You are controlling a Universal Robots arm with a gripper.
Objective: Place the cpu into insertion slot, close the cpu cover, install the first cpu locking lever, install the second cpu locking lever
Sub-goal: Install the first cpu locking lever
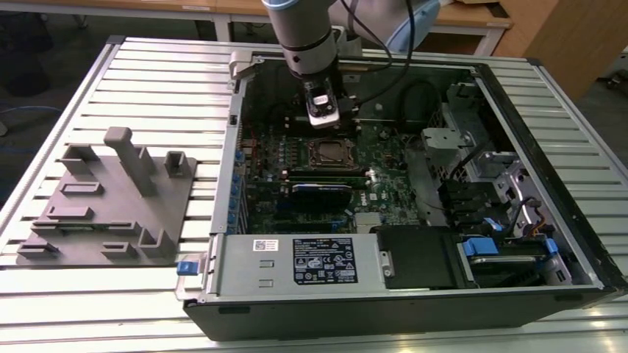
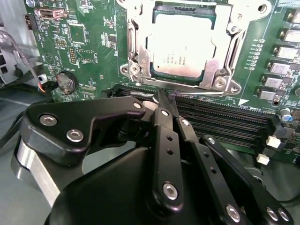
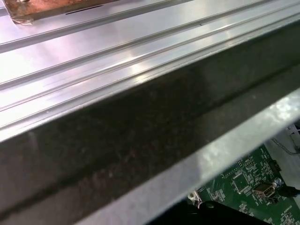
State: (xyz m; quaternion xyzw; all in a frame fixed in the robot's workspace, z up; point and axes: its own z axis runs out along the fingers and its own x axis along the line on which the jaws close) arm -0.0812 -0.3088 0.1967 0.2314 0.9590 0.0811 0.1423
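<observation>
1. The arm reached down into an open computer case [image 1: 412, 294] lying on a slatted metal table [image 1: 128, 309]. The gripper [image 1: 324, 121] hung just above the socket [image 1: 328, 154] on the green board [image 1: 387, 187].
2. In the second wrist view, the gripper [image 2: 163, 96] had its two fingers [image 2: 159, 117] pressed together at the tips, with nothing seen between them.
3. The chip [image 2: 183, 47] lay flat in the socket, pale metal top up.
4. The cover [image 2: 138, 47] was down over the chip, and its cut-out framed the chip's top.
5. A thin wire lever [image 2: 201, 90] ran along the socket's edge next to the long black memory slots [image 2: 225, 122]. The fingertips were right at it, but I could not tell if they touched.
6. A grey plastic fixture [image 1: 108, 198] sat on the table to the exterior view's left of the case.
</observation>
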